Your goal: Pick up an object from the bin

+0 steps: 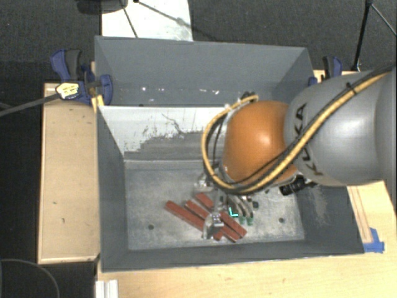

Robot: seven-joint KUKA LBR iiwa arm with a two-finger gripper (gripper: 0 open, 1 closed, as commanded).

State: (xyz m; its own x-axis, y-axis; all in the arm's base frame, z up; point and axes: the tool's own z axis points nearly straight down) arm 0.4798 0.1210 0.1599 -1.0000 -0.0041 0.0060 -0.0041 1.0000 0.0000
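Robot arm low inside a grey metal bin [155, 73], over a small cluster of reddish-brown bars [183, 211].
The bars lie slanted, side by side, on the bin floor close to the near wall. The gripper [216, 223] sits over the cluster's right end, below the arm's orange cover [254, 141]. Whether it is open or closed cannot be told.
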